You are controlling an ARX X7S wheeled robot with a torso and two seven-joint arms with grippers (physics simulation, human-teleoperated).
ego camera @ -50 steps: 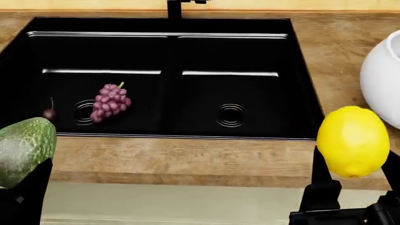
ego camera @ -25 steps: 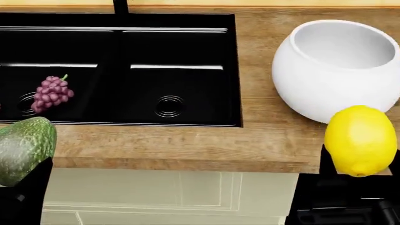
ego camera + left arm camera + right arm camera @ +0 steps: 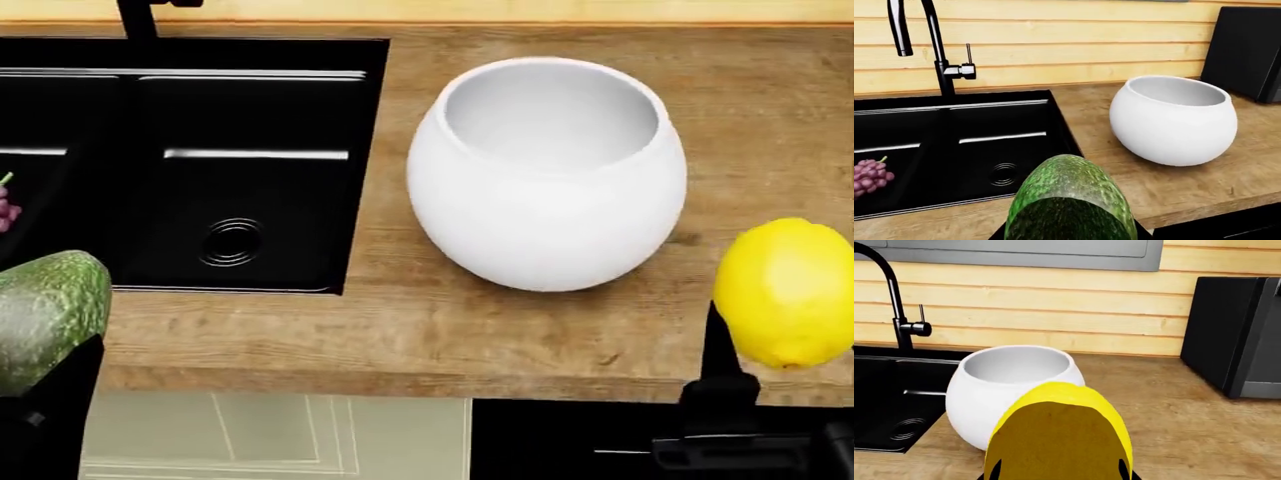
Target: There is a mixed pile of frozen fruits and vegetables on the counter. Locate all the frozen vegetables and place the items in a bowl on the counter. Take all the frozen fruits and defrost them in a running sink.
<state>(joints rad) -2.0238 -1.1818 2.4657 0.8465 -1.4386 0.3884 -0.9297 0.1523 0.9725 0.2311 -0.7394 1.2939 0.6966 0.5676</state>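
The left claw [image 3: 40, 360] pinches the avocado [image 3: 47, 315] and the right claw [image 3: 774, 350] pinches the lemon [image 3: 787, 292], both just off the wood counter [image 3: 400, 320] edge, with the white bowl [image 3: 547, 175] and black sink [image 3: 200, 150] beyond them.

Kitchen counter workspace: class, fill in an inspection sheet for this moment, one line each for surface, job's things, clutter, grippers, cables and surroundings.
Surface: wood-grain counter, bare around the bowl.
Job's things: white bowl upright on the counter, right of the black sink, nothing seen inside it. Grape bunch lies in the sink's far basin. Avocado and lemon are both held above the counter's front edge. Cherry not in view.
Clutter: nothing seen.
Grippers: left gripper shut on the avocado; right gripper shut on the lemon, fingers beside it.
Cables: nothing seen.
Surroundings: black faucet, no water seen running; pale plank wall; black appliance at the counter's right.
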